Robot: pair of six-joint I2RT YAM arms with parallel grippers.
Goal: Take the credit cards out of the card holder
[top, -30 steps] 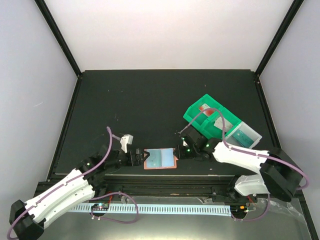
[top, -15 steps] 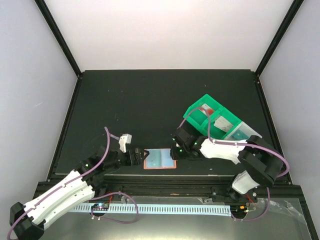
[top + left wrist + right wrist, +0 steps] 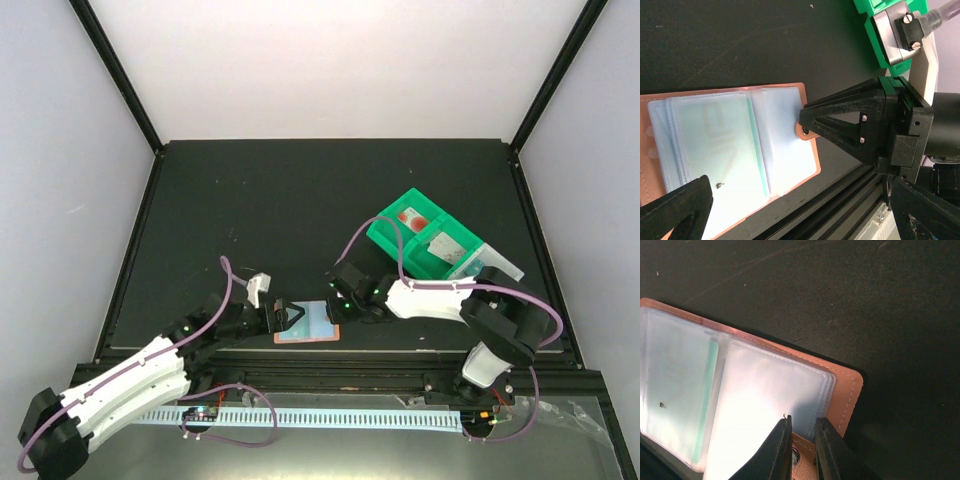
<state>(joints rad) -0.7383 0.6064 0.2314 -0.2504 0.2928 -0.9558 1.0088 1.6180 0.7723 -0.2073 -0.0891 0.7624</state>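
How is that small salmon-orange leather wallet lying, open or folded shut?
Open: the salmon-orange leather wallet lies spread flat on the black table, pale blue inner pockets facing up, a teal card inside one.

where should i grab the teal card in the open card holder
Probably grip the teal card by its edge beside the centre fold, coming from the fold side: it lies flat inside the card holder pocket, and only that edge shows clearly.

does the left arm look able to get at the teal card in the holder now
Probably yes: the left gripper is open beside the opened card holder, nothing between. The right gripper is at the snap tab on the far edge, off the teal card, though that sits inside a translucent pocket.
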